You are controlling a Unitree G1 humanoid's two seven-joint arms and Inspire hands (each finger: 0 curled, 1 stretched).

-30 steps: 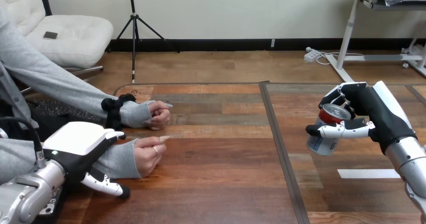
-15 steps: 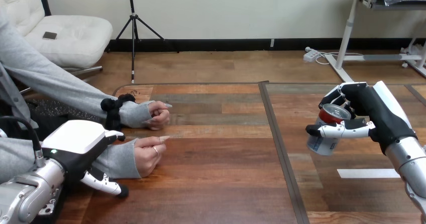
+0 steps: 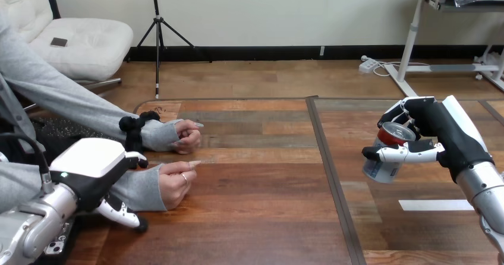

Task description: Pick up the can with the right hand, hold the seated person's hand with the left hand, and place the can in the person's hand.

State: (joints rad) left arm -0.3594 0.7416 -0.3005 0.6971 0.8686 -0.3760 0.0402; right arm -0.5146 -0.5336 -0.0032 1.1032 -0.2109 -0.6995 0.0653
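A silver can with a red top (image 3: pixel 385 155) hangs tilted above the table's right half, with my right hand (image 3: pixel 443 135) shut on it, thumb across its front. The person's two hands rest loosely curled on the table at the left, the far one (image 3: pixel 188 136) and the near one (image 3: pixel 176 182). My left hand (image 3: pixel 89 169) sits over the grey sleeve just behind the near hand's wrist. One of its fingers (image 3: pixel 122 213) lies nearly straight along the sleeve's near side. I see nothing of it curled round the wrist.
A white tape strip (image 3: pixel 435 205) lies on the table below my right hand. A dark seam (image 3: pixel 334 182) runs down the wooden table (image 3: pixel 255 217) between the person's hands and the can. The far edge (image 3: pixel 238 99) lies beyond the person's hands.
My left hand has slid a little to the left and toward the far edge along the person's sleeve. The right hand and the can have stayed put.
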